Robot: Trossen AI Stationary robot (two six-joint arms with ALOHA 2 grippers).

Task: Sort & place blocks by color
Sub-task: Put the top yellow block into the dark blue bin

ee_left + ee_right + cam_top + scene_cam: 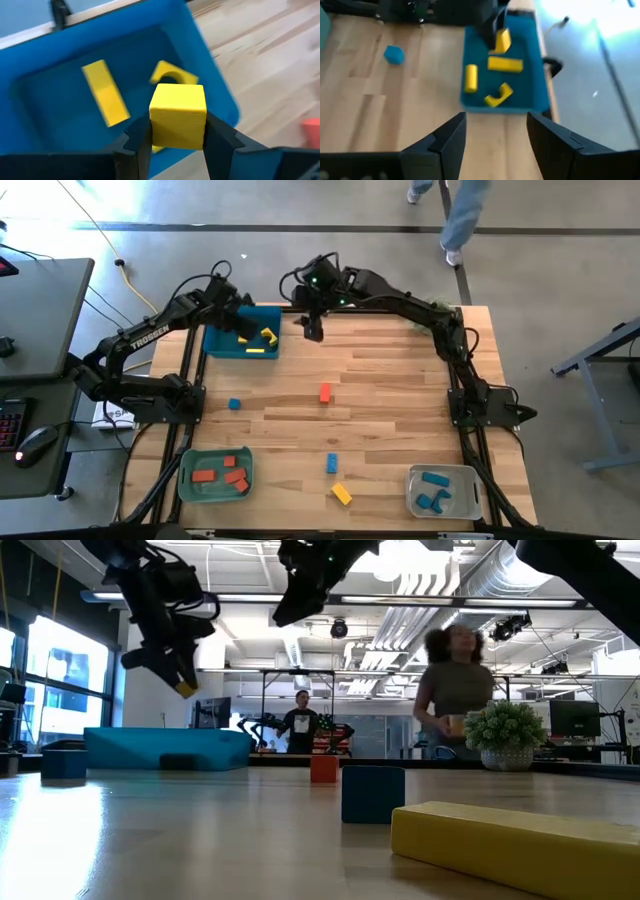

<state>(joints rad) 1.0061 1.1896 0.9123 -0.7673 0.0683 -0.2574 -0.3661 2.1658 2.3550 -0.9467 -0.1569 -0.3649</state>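
Observation:
My left gripper [177, 132] is shut on a yellow block [177, 110], a cube, above the blue tray [222, 345] at the table's far left. In that tray lie a yellow bar [102, 92] and a yellow arch piece [172, 75]. My right gripper [313, 328] hovers open and holding nothing just right of the tray, above the table. Loose blocks lie flat on the wood: a blue cube [234, 404], a red block [325, 392], a blue block [332, 463] and a yellow bar [342, 494]. My left gripper pinches the yellow cube by two opposite side faces [154, 127] between its two fingers [137, 145]. The fingers slant steeply down from above. The cube is lifted clear, above the inside of the blue tray.
A green tray [190, 490] with red blocks stands at the near left. A grey tray [470, 502] with blue blocks stands at the near right. People show in the room beyond the table's far edge.

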